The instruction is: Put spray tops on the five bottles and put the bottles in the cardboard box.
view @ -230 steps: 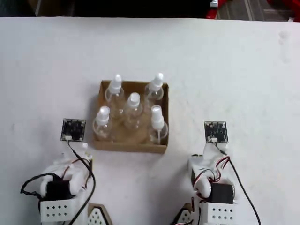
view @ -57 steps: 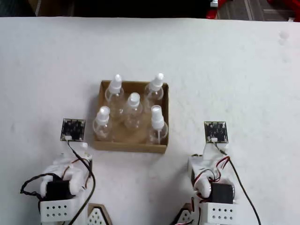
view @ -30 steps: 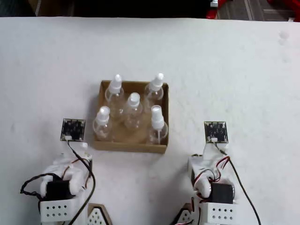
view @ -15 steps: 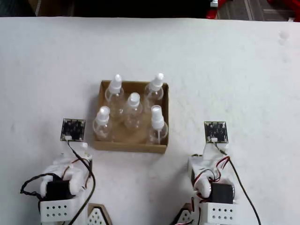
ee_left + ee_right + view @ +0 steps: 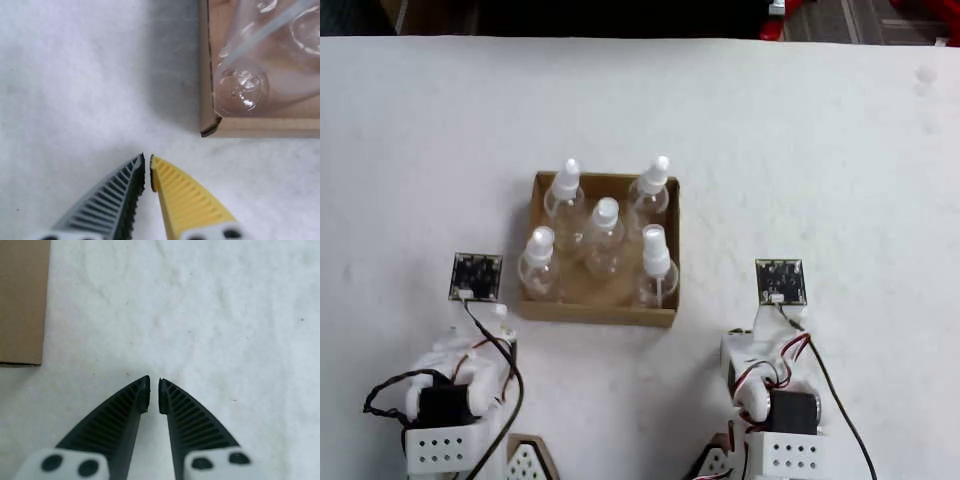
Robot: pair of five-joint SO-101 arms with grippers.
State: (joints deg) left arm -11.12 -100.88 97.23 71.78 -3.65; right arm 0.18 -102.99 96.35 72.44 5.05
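Yellow-and-grey left gripper: clenched on nothing, tips all but touching, over the white table just beside the near left corner of the box.
Cardboard box: sits between the two arms and a little ahead of them, open side up.
Bottles: all five clear bottles stand upright inside the box, four toward the corners and one in the middle.
Spray tops: a white top sits on each bottle; whether each is screwed fully home is too small to tell.
Black right gripper: pinched closed and empty, over bare table near the box's right side, apart from it.
Step in hand: the job looks finished, so the best move is to stay parked. Both arms should keep clear of the box walls so no bottle gets knocked over, and any check of a loose top should come from straight above.
Change: none that shows; box, bottles and both arms sit exactly as in the earlier high views.
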